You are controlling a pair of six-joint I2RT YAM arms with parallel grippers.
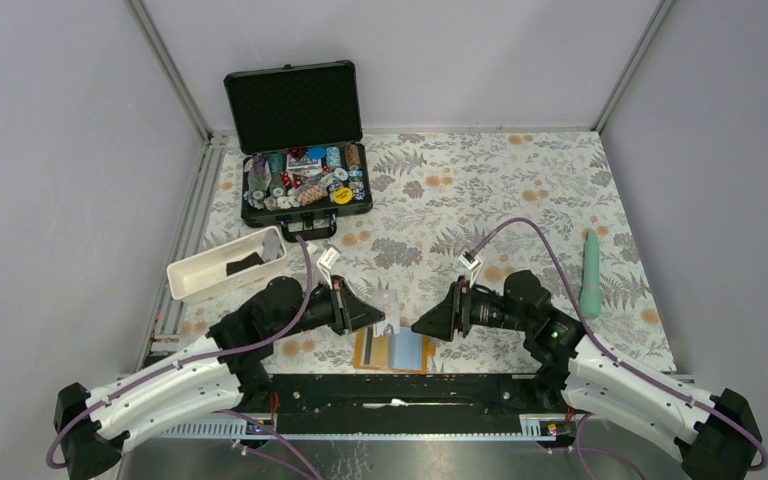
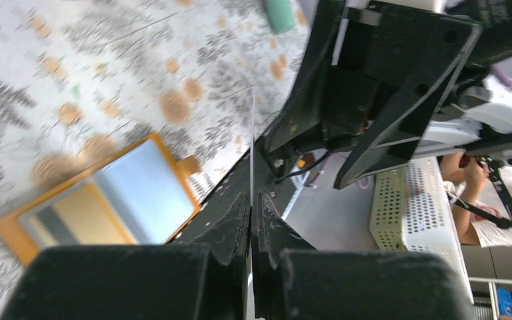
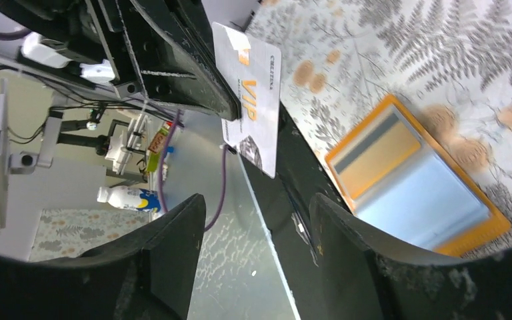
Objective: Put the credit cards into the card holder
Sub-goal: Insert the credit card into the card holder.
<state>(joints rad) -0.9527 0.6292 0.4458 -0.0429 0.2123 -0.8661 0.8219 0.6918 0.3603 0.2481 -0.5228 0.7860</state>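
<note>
The orange card holder (image 1: 395,351) lies open on the table's near edge, its pale blue sleeves up. It also shows in the left wrist view (image 2: 107,200) and the right wrist view (image 3: 417,177). My left gripper (image 1: 384,324) is shut on a pale credit card (image 3: 253,100) marked VIP and holds it upright just above the holder. The left wrist view shows that card edge-on (image 2: 251,147) between the shut jaws (image 2: 252,200). My right gripper (image 1: 419,327) is open and empty (image 3: 257,207), facing the card from the right. A black flat thing (image 1: 243,264), perhaps the black card, lies in the white tray.
A white tray (image 1: 210,280) stands at the left. An open black case (image 1: 305,185) with poker chips is at the back left. A teal stick-like object (image 1: 590,275) lies at the right. The black arm-mount rail (image 1: 400,390) runs just in front of the holder, on the near side.
</note>
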